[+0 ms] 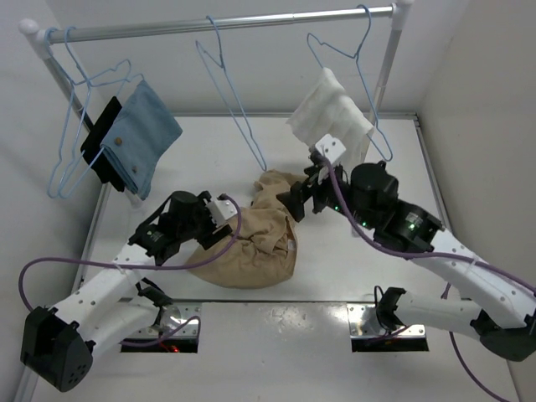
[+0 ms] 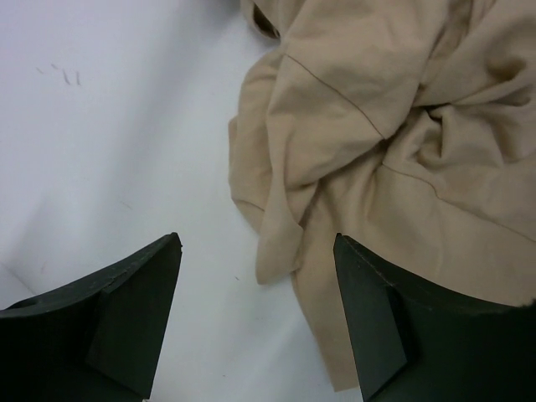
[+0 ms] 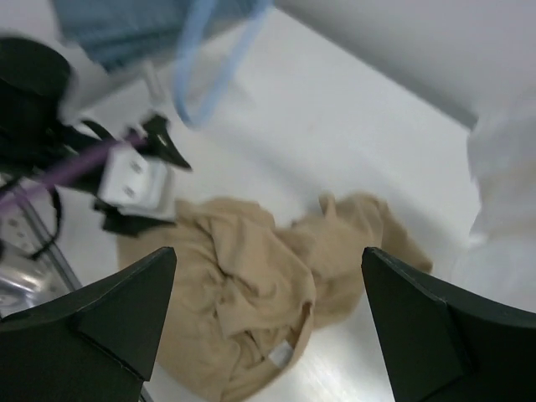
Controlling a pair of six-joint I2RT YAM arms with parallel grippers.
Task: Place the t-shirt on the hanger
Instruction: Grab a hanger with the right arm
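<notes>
The tan t-shirt [image 1: 255, 243] lies crumpled on the white table between both arms. In the right wrist view [image 3: 243, 293] its collar faces up with a small white label [image 3: 280, 356]. The bare light-blue hanger [image 1: 230, 92] hangs from the rail, its lower corner just above the shirt's far end; it also shows blurred in the right wrist view [image 3: 205, 75]. My left gripper [image 1: 216, 228] is open at the shirt's left edge, with the t-shirt [image 2: 394, 126] lying below its empty fingers [image 2: 126, 318]. My right gripper [image 1: 289, 201] is open and empty, held above the shirt's far right part.
A metal rail [image 1: 226, 25] spans the back. At its left hang hangers with a blue folded cloth [image 1: 142, 134]; at its right hangs a hanger with white textured cloth [image 1: 331, 113], close behind my right arm. Purple cables trail from both arms.
</notes>
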